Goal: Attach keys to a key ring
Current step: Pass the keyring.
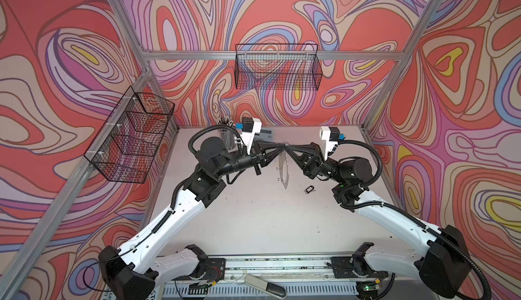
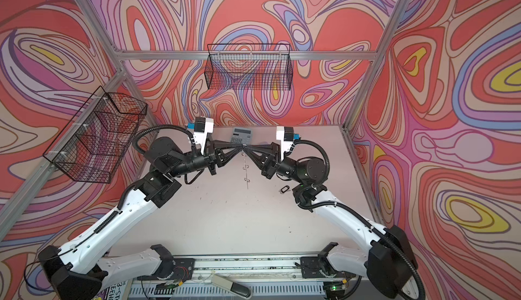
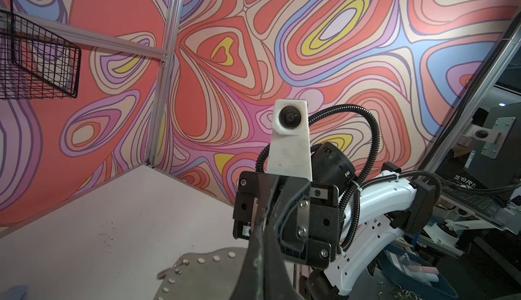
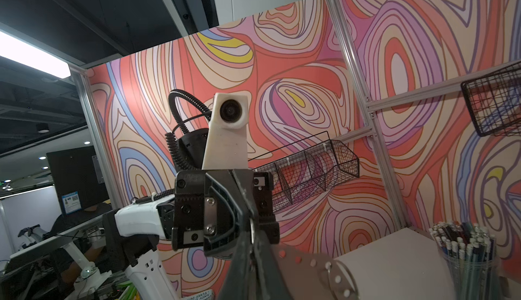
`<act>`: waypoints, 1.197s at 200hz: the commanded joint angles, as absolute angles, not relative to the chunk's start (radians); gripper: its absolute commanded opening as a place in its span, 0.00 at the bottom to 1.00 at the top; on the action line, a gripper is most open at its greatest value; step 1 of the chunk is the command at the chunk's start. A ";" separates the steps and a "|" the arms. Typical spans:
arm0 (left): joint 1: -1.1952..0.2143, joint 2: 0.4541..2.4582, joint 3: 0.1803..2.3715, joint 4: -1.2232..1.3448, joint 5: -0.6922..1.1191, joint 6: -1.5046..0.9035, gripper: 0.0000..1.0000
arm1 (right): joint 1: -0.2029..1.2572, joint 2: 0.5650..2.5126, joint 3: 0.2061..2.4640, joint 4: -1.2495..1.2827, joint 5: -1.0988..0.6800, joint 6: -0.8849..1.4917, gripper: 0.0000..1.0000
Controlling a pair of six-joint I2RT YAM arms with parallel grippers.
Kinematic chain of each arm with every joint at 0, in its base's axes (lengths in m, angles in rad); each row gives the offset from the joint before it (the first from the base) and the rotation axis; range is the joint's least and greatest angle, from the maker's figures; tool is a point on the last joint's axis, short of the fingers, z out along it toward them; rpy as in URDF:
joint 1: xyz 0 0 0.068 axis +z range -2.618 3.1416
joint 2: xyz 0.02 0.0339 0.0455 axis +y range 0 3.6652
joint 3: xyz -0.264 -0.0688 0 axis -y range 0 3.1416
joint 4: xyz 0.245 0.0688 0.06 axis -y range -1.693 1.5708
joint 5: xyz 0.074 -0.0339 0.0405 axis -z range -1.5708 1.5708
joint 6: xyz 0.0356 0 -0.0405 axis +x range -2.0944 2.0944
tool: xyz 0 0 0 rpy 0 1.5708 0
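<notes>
Left jaws and right jaws meet, both clamped on the key ring's (image 1: 283,168) top rim — it hangs edge-on above the table (image 1: 253,214), the keys (image 1: 309,189) lying near it.

brown key ring (image 3: 208,278), pale dots

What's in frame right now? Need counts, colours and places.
key ring: one, grey-brown with pale dots, hanging above the table from both grippers
key with tag: one, silver and black, lying on the table near the right arm
calculator: one, grey, back of the table
pencil cup: one, clear, full of pencils, back of the table behind the left arm
wire baskets: two, black, one on the back wall, one on the left wall
table: one, pale
left gripper: one, black, shut on the key ring's top
right gripper: one, black, shut on the key ring's top
</notes>
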State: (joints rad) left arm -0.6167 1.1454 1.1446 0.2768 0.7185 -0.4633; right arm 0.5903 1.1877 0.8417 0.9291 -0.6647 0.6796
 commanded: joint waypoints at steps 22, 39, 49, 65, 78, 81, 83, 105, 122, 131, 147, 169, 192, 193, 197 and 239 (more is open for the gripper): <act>-0.617 1.122 1.169 0.273 0.730 -0.449 0.00 | 0.594 1.049 0.827 0.728 -0.588 0.519 0.32; -0.617 1.121 1.170 0.273 0.739 -0.449 0.00 | 0.592 1.001 0.834 0.625 -0.545 0.458 0.33; -0.618 1.121 1.170 0.274 0.744 -0.447 0.00 | 0.591 0.976 0.842 0.569 -0.525 0.426 0.33; -0.617 1.123 1.171 0.278 0.757 -0.448 0.00 | 0.590 0.954 0.854 0.513 -0.518 0.398 0.33; -0.617 1.126 1.172 0.282 0.768 -0.448 0.00 | 0.591 0.950 0.866 0.482 -0.524 0.389 0.33; -0.617 1.127 1.172 0.284 0.771 -0.449 0.00 | 0.591 0.950 0.869 0.476 -0.526 0.385 0.33; -0.617 1.127 1.172 0.284 0.772 -0.449 0.00 | 0.591 0.950 0.870 0.473 -0.527 0.384 0.33; -0.618 1.124 1.173 0.285 0.797 -0.439 0.00 | 0.590 0.955 0.886 0.436 -0.540 0.365 0.34; -0.617 1.125 1.186 0.272 0.824 -0.422 0.00 | 0.591 0.965 0.909 0.411 -0.569 0.350 0.33; -0.618 1.129 1.201 0.247 0.833 -0.408 0.00 | 0.591 0.975 0.927 0.393 -0.585 0.345 0.32; -0.617 1.133 1.219 0.212 0.844 -0.386 0.00 | 0.589 0.987 0.959 0.351 -0.602 0.320 0.30; -0.617 1.132 1.232 0.181 0.847 -0.360 0.00 | 0.577 1.008 1.003 0.304 -0.655 0.298 0.28; -0.617 1.134 1.238 0.170 0.853 -0.348 0.00 | 0.561 1.043 1.051 0.275 -0.724 0.301 0.27; -0.617 1.134 1.238 0.170 0.853 -0.347 0.00 | 0.560 1.044 1.052 0.275 -0.726 0.302 0.27; -0.617 1.136 1.238 0.171 0.854 -0.347 0.00 | 0.555 1.049 1.056 0.275 -0.731 0.304 0.27; -0.617 1.115 1.184 0.258 0.827 -0.350 0.00 | 0.493 1.082 1.055 0.368 -0.819 0.385 0.26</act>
